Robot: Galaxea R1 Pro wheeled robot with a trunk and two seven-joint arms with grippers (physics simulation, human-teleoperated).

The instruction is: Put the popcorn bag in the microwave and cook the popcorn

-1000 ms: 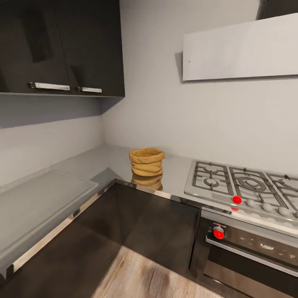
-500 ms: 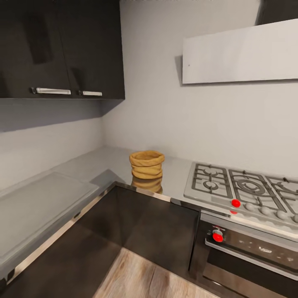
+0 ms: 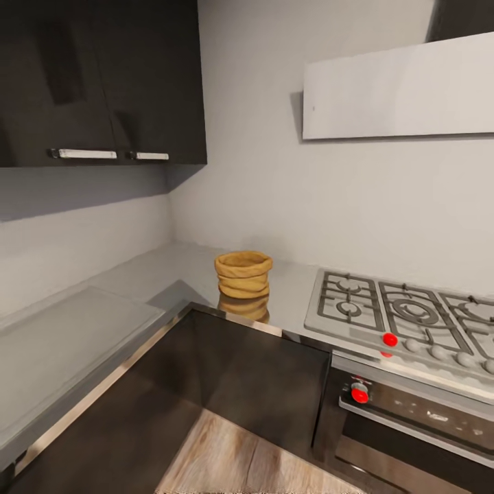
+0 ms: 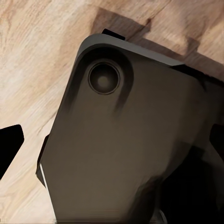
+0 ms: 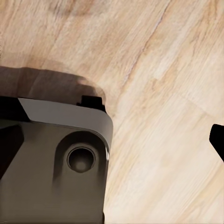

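the popcorn bag (image 3: pixel 243 274) stands upright on the table (image 3: pixel 171 271), back in the inner corner where the two grey runs meet, just in from the front edge and mirrored in the glossy steel below it. its thick rolled rim is open to the top; what lies inside is too dark to tell. it sits well clear of the gas hob (image 3: pixel 405 312) to its side, with bare steel between them, probably so that nothing crowds a grasp from the front or from above.

the dark wall cabinets (image 3: pixel 103 82) hang over the left run and stop short of the bag, so the room above it looks free. the pale range hood (image 3: pixel 398 86) is over the hob, not over the bag. below the hob is the built-in oven (image 3: pixel 412 418) with its red knobs.

both wrist views look down at the wooden floor (image 5: pixel 158 70) and the robot's own dark base (image 4: pixel 126 149), so the arms seem to hang low at the sides, as suits driving. only dark finger tips show at the borders of those views, so i cannot tell whether either hand is apart or together.

the reach for the bag is not yet begun; the cabinet fronts in the corner will limit how close the base can come.
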